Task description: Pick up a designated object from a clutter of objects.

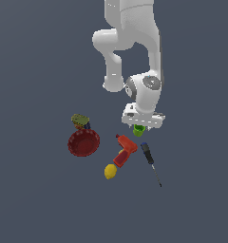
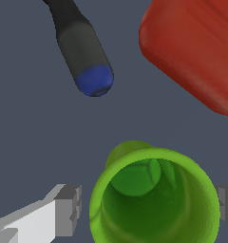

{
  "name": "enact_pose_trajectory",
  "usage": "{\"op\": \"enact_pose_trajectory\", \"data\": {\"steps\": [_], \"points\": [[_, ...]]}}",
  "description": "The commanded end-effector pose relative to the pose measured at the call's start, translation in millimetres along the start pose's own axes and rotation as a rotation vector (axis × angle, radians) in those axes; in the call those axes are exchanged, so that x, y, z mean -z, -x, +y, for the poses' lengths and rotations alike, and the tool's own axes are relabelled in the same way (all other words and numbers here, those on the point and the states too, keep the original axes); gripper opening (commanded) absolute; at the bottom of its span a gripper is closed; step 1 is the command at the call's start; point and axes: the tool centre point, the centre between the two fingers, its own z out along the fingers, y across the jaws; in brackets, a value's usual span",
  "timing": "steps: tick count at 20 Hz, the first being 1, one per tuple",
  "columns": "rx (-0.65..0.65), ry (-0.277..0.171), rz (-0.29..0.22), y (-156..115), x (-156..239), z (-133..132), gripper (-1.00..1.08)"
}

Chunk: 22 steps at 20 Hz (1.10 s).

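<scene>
The gripper [image 2: 147,209] straddles the upright lime-green cup [image 2: 154,199], jaws released (neither pad touching); the grasp step appears underway, and closing evenly seems next.

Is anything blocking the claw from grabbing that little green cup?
Nothing visible does. The wrist view shows the cup upright between the gripper's two fingers, with bare floor on either side. The screwdriver and drill lie clear of it.

Lime cup [image 2: 154,199] is looking like smooth, semi-glossy plastic; drill [image 2: 194,47] is showing matt red plastic; screwdriver [image 2: 82,52] handle is appearing matt black, blue cap slightly shiny.
</scene>
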Motion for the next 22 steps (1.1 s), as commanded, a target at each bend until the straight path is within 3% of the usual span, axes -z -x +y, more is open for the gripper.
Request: {"op": "enact_pose_trajectory", "data": {"steps": [1, 6, 7, 22], "points": [[0.0, 0.0, 0.001, 0.1, -8.2, -0.2, 1.0], [-0.001, 0.0, 0.001, 0.0, -14.0, 0.0, 1.0], [-0.001, 0.0, 0.001, 0.0, -14.0, 0.0, -1.0], [0.001, -0.001, 0.002, 0.2, -8.5, 2.8, -1.0]]}}
